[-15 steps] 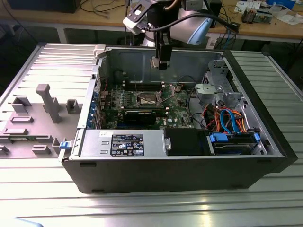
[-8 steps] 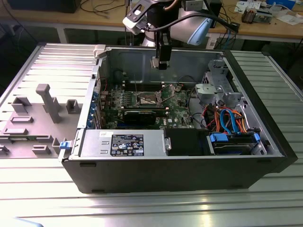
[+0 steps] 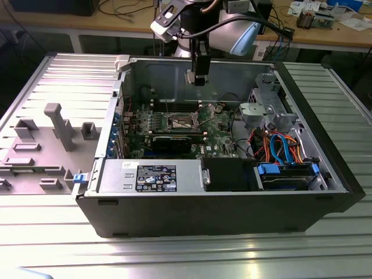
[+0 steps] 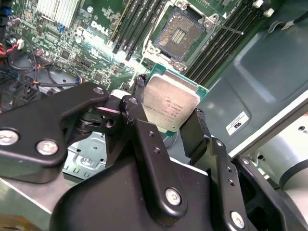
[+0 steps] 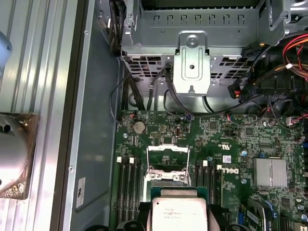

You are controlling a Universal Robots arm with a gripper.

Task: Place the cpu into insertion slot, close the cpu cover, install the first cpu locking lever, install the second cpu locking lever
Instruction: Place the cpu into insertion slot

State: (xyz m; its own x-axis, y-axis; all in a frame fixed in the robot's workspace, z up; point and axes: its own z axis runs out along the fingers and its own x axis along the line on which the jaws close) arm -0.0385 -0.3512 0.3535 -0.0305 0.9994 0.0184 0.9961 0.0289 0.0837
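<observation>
The claw [image 4: 169, 101] clamps the cpu [image 4: 172, 106], apart from the insertion slot [image 4: 179, 34]; any tilt or offset on seating could bend pins.

A small flat square chip with a dull silver-grey metal top and a thin green rim, the cpu [image 4: 171, 107], is clamped at two opposite edges by the black jointed gripper [image 4: 167, 102], whose fingers [image 4: 195, 137] are pressed against it. The cpu is held apart from the insertion slot [image 4: 177, 34], a square dark-framed socket with a brownish-gold pin field, which is seen uncovered in the green circuit board [image 4: 96, 48]. Long black memory slots [image 4: 126, 29] are set on both sides of it.
</observation>
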